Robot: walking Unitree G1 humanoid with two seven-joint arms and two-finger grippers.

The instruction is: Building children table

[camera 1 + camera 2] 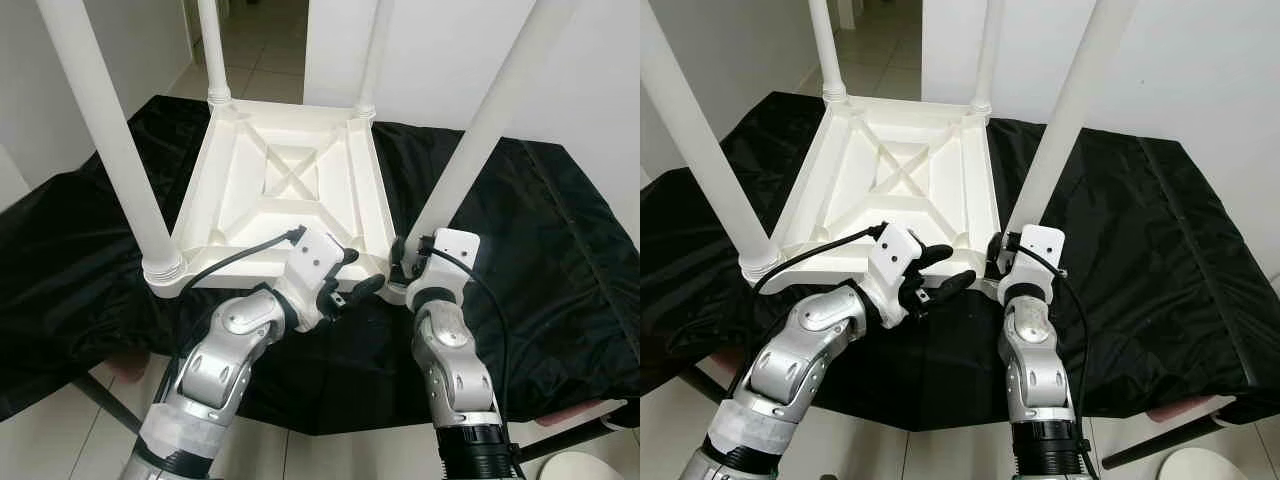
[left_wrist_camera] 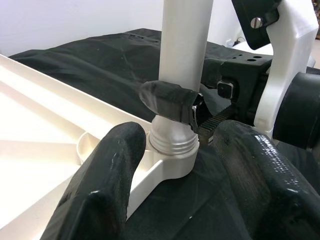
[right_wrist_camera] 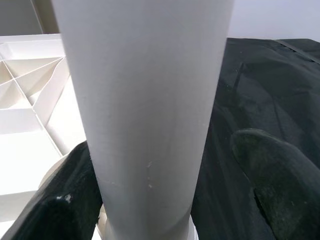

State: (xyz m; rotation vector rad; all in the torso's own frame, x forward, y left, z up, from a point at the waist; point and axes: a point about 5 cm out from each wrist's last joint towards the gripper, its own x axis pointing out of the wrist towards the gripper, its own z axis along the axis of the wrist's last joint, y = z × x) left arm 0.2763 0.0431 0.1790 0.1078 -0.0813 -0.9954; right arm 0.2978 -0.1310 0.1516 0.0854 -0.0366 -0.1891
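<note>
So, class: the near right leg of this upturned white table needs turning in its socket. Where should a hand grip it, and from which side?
Grip the near right leg low on its smooth round shaft, just above the ribbed collar, coming from the robot's side. The right hand already straddles it there.

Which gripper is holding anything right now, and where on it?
Neither: the right gripper is open around the near-right table leg at its base, just above the corner socket. The left gripper is open beside it, holding nothing.

Silver jointed arms, white wrists, black cables
</note>
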